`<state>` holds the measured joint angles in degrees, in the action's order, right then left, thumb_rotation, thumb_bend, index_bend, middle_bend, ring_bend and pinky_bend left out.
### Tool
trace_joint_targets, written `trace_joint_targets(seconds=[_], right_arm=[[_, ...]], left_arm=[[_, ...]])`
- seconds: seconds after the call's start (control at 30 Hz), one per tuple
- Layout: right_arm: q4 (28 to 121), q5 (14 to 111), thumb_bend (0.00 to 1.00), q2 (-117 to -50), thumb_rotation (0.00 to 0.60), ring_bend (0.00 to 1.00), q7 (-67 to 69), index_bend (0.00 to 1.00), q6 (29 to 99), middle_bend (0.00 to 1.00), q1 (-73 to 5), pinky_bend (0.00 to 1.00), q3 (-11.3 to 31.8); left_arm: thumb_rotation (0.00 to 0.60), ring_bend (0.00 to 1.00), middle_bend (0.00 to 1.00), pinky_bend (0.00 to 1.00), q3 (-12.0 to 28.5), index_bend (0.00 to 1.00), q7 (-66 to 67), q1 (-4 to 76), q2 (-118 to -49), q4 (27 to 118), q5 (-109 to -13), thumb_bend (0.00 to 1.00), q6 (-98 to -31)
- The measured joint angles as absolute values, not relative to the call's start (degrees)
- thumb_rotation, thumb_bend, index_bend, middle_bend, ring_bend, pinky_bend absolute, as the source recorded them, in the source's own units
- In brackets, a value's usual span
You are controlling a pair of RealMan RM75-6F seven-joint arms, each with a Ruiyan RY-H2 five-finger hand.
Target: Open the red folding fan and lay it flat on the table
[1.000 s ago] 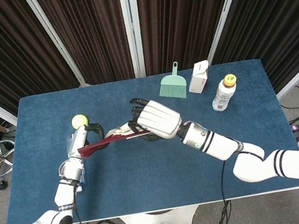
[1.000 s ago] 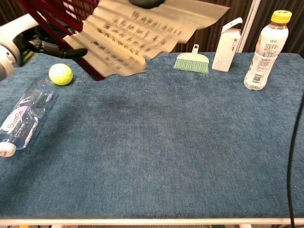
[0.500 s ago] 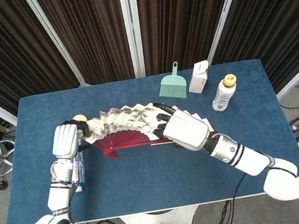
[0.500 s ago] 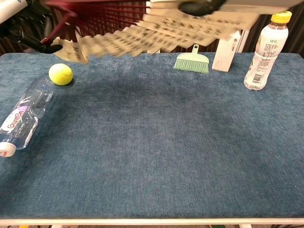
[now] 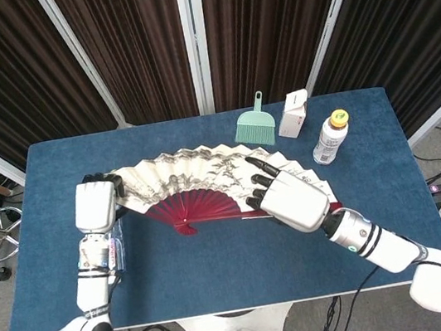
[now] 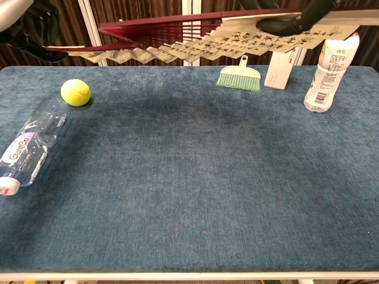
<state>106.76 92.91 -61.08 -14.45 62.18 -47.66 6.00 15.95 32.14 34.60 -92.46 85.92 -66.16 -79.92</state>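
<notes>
The red folding fan [image 5: 199,186] is spread wide, with cream painted paper and red ribs. It hangs in the air above the table, seen from below in the chest view as the fan [image 6: 195,35]. My left hand [image 5: 96,204] grips its left end. My right hand [image 5: 291,198] holds its right end, dark fingers [image 6: 290,22] lying across the paper. Both hands are well above the blue table [image 5: 221,274].
A tennis ball [image 6: 76,92] and a lying clear water bottle [image 6: 28,147] sit at the table's left. At the back right stand a green hand brush [image 5: 255,125], a white carton [image 5: 293,114] and a yellow-capped bottle [image 5: 330,137].
The fan went from edge-on to showing its spread face in the head view. My right hand swept right and toward the near edge, my left hand turned over at the left end, and the fan tilted flatter.
</notes>
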Motion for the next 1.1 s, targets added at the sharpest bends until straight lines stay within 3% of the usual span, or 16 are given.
trace_joint_targets(seconds=[0.2,0.3,0.33,0.43,0.5,0.57,0.63,0.73,0.9,1.1], right_arm=[[105.32,93.84,0.95,-62.32,0.600,0.29,-17.56,0.78,62.77,0.64,-45.92,0.04,4.97],[103.66,94.20,0.87,-63.69,0.600,0.26,-18.42,0.71,62.97,0.61,-45.15,0.02,4.44],[102.84,94.33,0.80,-64.35,0.600,0.24,-18.86,0.66,63.06,0.58,-44.85,0.01,4.25],[100.43,94.54,0.48,-66.39,0.600,0.12,-20.23,0.42,63.41,0.41,-44.04,0.00,3.81],[98.87,94.56,0.30,-67.87,0.600,0.03,-20.94,0.24,63.73,0.30,-43.49,0.00,3.59],[96.99,94.40,0.17,-69.60,0.600,0.00,-21.49,0.09,64.00,0.19,-42.90,0.00,3.40],[95.28,93.80,0.09,-71.27,0.600,0.00,-21.73,0.01,63.88,0.13,-42.38,0.00,3.18],[93.39,92.39,0.04,-72.89,0.600,0.00,-22.03,0.00,62.92,0.07,-41.81,0.00,2.85],[92.28,90.09,0.00,-73.86,0.600,0.00,-23.09,0.00,60.97,0.00,-40.86,0.00,2.08],[93.23,87.00,0.00,-72.88,0.600,0.00,-25.84,0.00,59.46,0.00,-39.79,0.00,1.73]], left_arm=[[0.600,0.50,0.62,0.47,15.92,0.63,32.51,34.90,-94.25,84.11,-65.69,0.30,-79.62],[0.600,0.50,0.61,0.47,15.87,0.61,32.24,35.14,-95.34,82.57,-65.60,0.30,-79.25],[0.600,0.50,0.60,0.47,15.85,0.60,32.13,35.24,-95.72,81.95,-65.64,0.29,-79.14],[0.600,0.46,0.54,0.47,15.73,0.52,31.66,35.67,-97.30,79.28,-65.88,0.29,-78.74],[0.600,0.38,0.46,0.43,15.58,0.41,31.10,36.02,-98.61,77.09,-66.11,0.26,-78.27],[0.600,0.23,0.31,0.35,15.24,0.27,30.70,36.37,-99.81,74.89,-66.28,0.18,-77.44],[0.600,0.13,0.21,0.29,14.86,0.20,30.58,36.69,-100.69,73.13,-66.38,0.10,-76.50],[0.600,0.05,0.11,0.21,14.03,0.14,30.61,37.09,-102.04,70.84,-66.59,0.01,-74.94],[0.600,0.00,0.02,0.14,13.01,0.07,30.00,37.18,-102.74,69.54,-68.00,0.00,-74.36],[0.600,0.00,0.00,0.10,11.56,0.03,28.37,36.95,-102.40,69.33,-71.54,0.00,-74.98]])
